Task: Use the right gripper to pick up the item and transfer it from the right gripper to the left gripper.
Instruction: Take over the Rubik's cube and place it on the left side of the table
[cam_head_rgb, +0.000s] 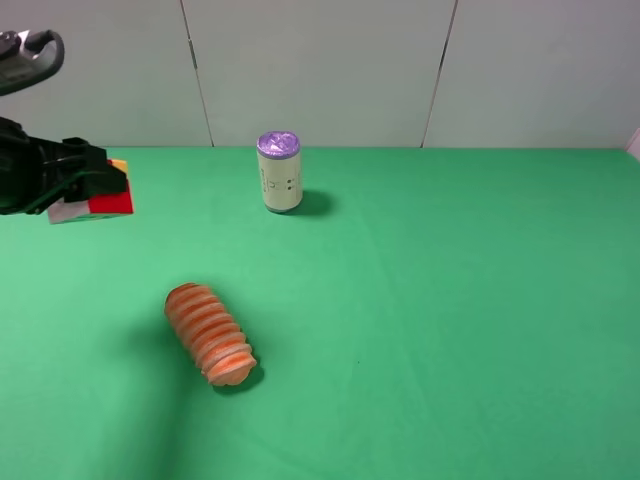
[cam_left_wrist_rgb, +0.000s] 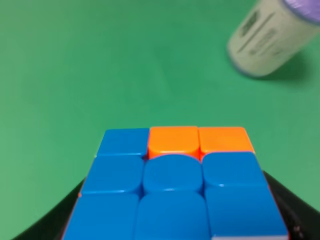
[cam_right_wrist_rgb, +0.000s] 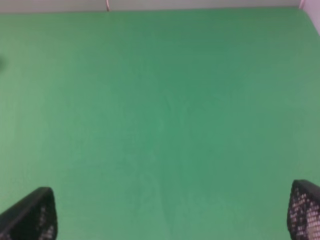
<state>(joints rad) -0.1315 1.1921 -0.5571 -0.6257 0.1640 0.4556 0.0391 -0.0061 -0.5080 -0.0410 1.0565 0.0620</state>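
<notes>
Two pincers are reported here. The left pincer (cam_head_rgb: 95, 185) is clamped on the item (cam_head_rgb: 105, 200), which sits between its jaws and projects just beyond the tips; in the left wrist view the item (cam_left_wrist_rgb: 172, 187) fills the space directly ahead of the pincer, blue face toward the camera with two orange squares on the far row. The item appears held clear of the green counter (cam_head_rgb: 450, 300), which suggests the transfer is complete and the grip is kept to prevent a drop. The right pincer (cam_right_wrist_rgb: 170, 220) is spread wide, holding nothing, with bare counter beyond it. Farther from the left pincer lies the ridged orange loaf (cam_head_rgb: 209, 334); the purple-lidded can (cam_head_rgb: 279, 172) stands upright, well apart
</notes>
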